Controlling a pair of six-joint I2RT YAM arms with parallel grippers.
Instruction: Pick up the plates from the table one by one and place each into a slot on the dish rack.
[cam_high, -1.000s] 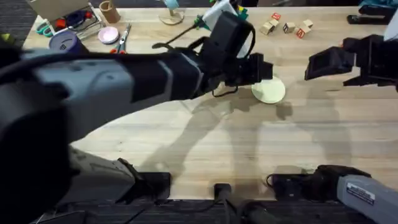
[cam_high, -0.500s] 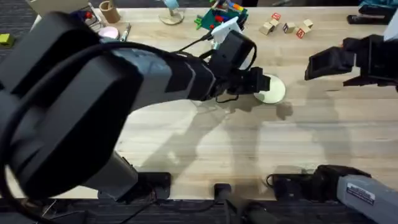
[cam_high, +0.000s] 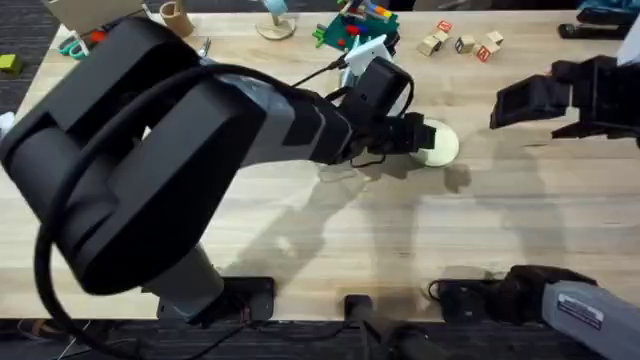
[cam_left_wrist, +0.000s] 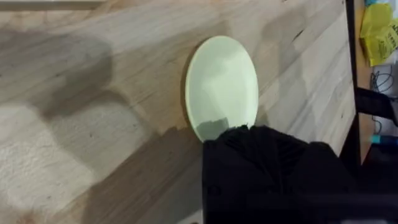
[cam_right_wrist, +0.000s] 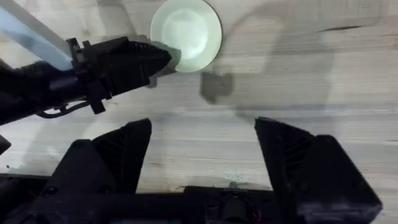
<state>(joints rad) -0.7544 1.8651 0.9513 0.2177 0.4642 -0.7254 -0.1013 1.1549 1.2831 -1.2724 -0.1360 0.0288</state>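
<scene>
Cream plate (cam_high: 437, 146) lies flat on the plank table (cam_high: 400, 240), right of centre and toward the far side. Left gripper (cam_high: 420, 134) reaches across from the left and meets the plate's left rim; in the left wrist view a black finger (cam_left_wrist: 261, 168) overlaps the plate's edge (cam_left_wrist: 221, 87), and the jaws are closed at the rim. Right gripper (cam_right_wrist: 202, 155) hangs above the table's right side, well apart from the plate, jaws wide apart. Bare wood surrounds the plate on its near and right sides. Green toy-block board (cam_high: 352, 28) sits near the far edge.
</scene>
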